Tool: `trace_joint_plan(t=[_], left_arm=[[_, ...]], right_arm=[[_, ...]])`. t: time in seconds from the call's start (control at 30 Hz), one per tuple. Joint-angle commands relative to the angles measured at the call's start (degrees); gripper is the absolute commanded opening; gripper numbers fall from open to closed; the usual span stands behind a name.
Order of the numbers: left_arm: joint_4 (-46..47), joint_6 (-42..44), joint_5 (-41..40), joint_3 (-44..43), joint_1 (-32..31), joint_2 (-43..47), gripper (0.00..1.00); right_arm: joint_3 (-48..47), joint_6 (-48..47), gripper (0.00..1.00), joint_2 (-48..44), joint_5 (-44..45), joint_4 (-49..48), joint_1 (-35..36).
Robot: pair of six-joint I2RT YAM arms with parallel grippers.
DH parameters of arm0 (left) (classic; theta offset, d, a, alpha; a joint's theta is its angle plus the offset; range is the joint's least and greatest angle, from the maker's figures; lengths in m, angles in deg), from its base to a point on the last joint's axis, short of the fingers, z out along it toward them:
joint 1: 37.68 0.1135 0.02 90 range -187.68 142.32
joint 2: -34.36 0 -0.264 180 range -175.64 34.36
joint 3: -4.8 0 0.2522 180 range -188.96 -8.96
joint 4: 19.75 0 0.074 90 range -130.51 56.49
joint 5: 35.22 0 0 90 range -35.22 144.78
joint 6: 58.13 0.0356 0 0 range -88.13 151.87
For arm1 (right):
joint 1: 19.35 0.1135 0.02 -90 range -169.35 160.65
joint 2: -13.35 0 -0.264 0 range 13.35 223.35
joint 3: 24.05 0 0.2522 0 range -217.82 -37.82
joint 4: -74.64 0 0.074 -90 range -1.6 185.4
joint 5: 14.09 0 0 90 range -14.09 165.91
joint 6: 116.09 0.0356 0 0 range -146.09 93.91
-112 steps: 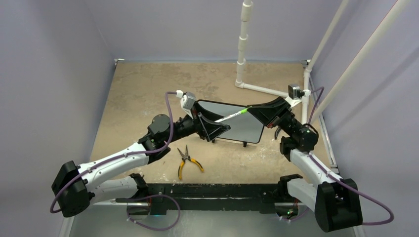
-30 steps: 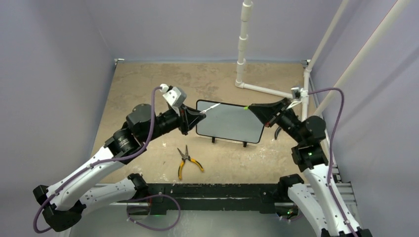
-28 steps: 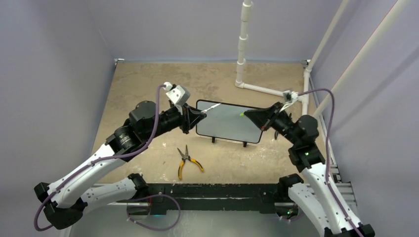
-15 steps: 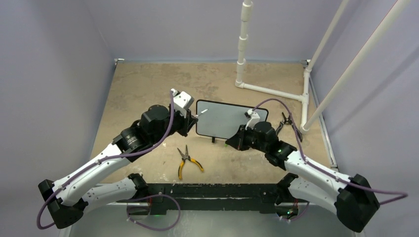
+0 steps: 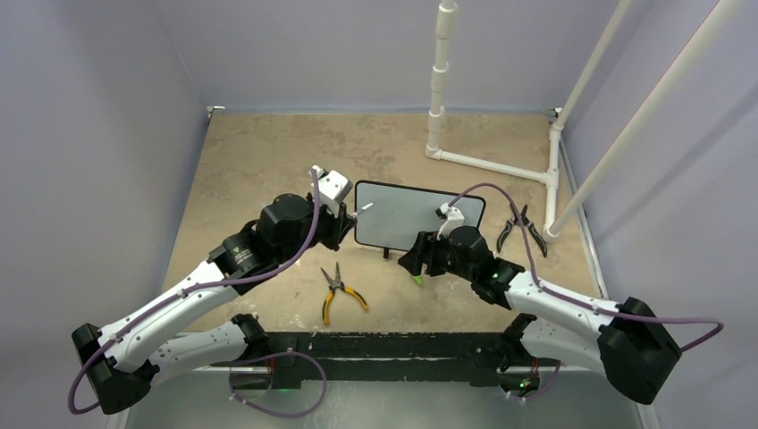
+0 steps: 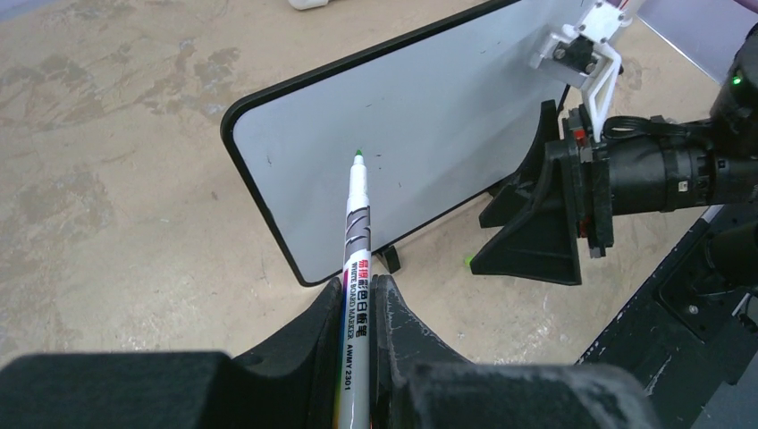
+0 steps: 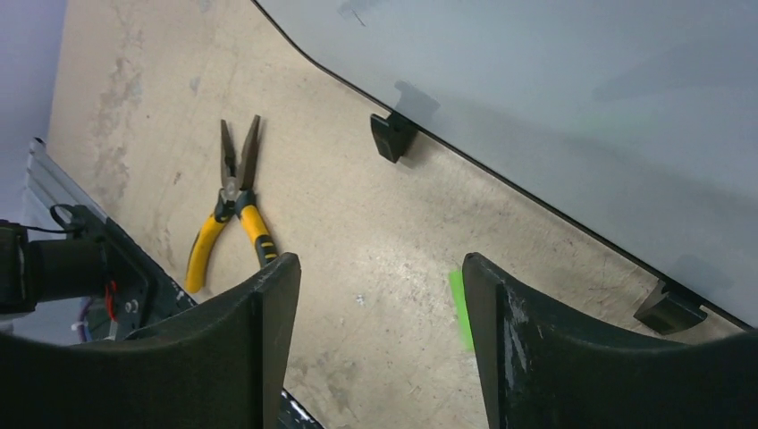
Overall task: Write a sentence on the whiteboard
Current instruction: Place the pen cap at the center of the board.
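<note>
Tabletop (image 5: pixel 268 152), whiteboard (image 5: pixel 402 210), marker (image 6: pixel 356 241) in left claw (image 6: pixel 362 290)

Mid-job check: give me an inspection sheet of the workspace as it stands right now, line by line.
Surface: tan table, scuffed and stained.
Job's things: whiteboard upright on its feet, with no sentence readable, only a few faint specks. Uncapped marker, green tip at the board's face, contact unclear. Green cap lying on the table.
Clutter: yellow-handled pliers in front of the board; dark pliers to its right.
Grippers: left gripper shut on the marker; right gripper open, empty, low by the cap.
Cables: purple cables loop along both arms; no snag seen.
Surroundings: white pipe frame at back right, plain walls.
</note>
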Motion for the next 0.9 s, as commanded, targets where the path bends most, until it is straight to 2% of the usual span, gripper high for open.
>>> trace_joint_plan(t=[0.0,0.1,0.2,0.4,0.47,0.53,0.6,0.73,0.8,0.87], left_arm=[[3.16,-1.31,-0.41,0.68,0.26,1.49,0.00],[4.65,-3.13,-0.52,1.03,0.27,2.28,0.00],[5.45,-5.00,-0.55,0.86,0.21,2.48,0.00],[5.98,-6.50,-1.26,0.43,0.28,2.61,0.00],[6.03,-6.77,-1.68,0.33,0.28,2.85,0.00],[5.88,-7.25,-1.69,0.07,0.28,2.95,0.00],[5.80,-7.78,-1.54,0.02,0.28,2.99,0.00],[5.67,-8.81,-0.88,-0.26,0.25,3.14,0.00],[5.59,-9.20,0.33,-0.63,0.27,3.56,0.00],[5.56,-9.46,1.33,-0.99,0.27,4.16,0.00]], right_arm=[[-2.06,-3.34,0.74,-4.30,0.14,0.32,0.44],[-4.36,-5.58,0.79,-7.67,-2.34,2.78,0.44],[-7.93,-7.02,0.90,-10.67,-4.61,4.67,0.44],[-16.47,-10.38,0.93,-12.76,-13.21,2.99,0.44],[-19.37,-8.73,0.97,-12.94,-11.11,4.00,0.39],[-21.48,-7.08,0.99,-13.39,-2.46,3.63,0.44],[-23.81,-10.75,0.99,-14.04,2.54,3.10,0.44],[-30.19,-15.55,0.99,-10.00,19.36,6.90,-0.36],[-33.74,-18.12,0.99,-6.55,16.72,8.92,-4.16],[-34.40,-18.80,0.99,-5.35,8.34,7.27,-10.56]])
